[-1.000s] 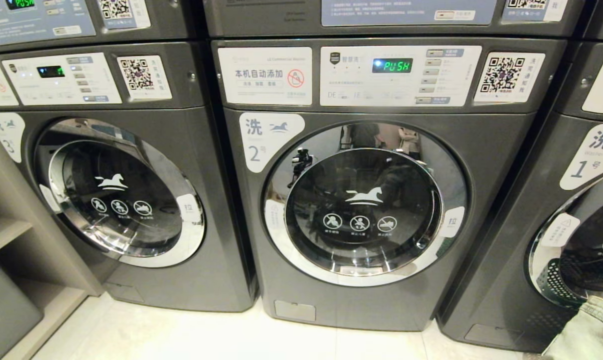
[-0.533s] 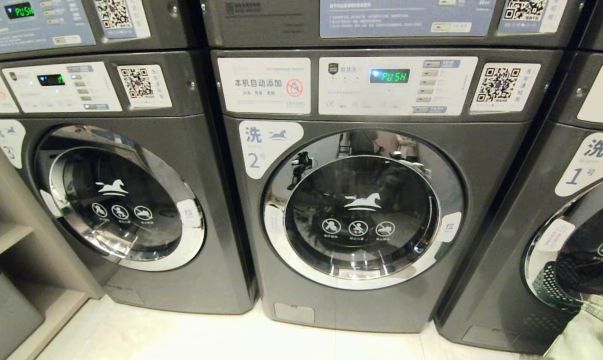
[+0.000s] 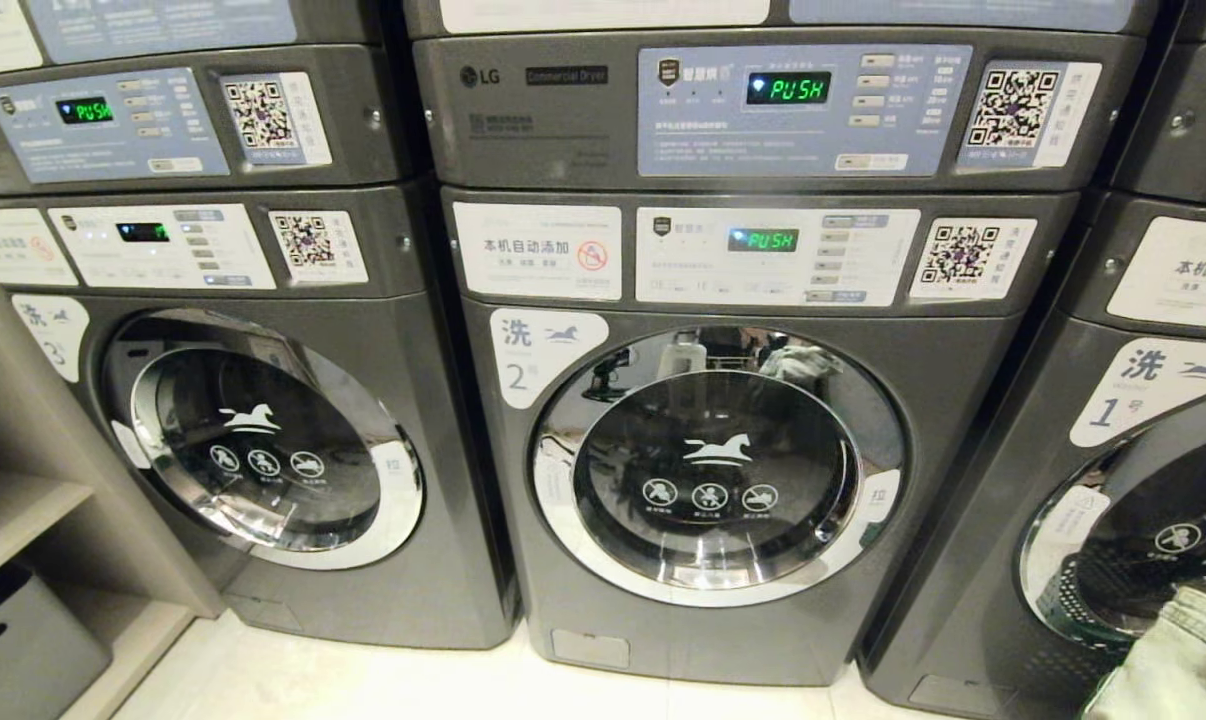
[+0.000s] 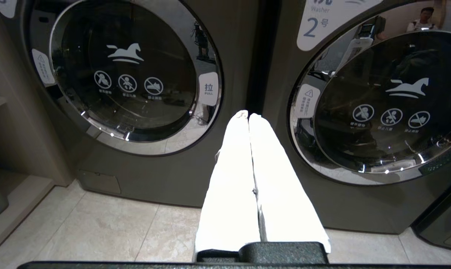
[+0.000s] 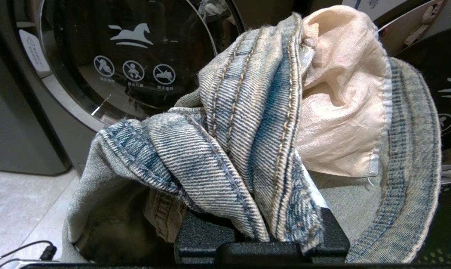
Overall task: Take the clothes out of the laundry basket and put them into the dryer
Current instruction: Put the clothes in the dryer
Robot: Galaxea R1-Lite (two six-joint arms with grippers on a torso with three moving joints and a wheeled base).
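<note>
Shut washer door (image 3: 718, 480) ahead, bare floor (image 3: 363, 680) below, shelf (image 3: 23, 510) left

The right gripper's white fingers are mostly buried under the bunched, faded blue denim garment with its cream lining (image 5: 270, 123), which drapes over them and down past the black gripper base, so their tips cannot be seen. In the head view only a pale corner of that garment (image 3: 1178, 665) shows, cut by the edge. The dark grey front-loading machine marked 1 (image 3: 1143, 480) is cut off at the side, and a dark perforated shape reflected in its round door is unclear. Beyond the left gripper's (image 4: 248, 116) closed white fingers, the small print on the door stickers is too small to read.
</note>
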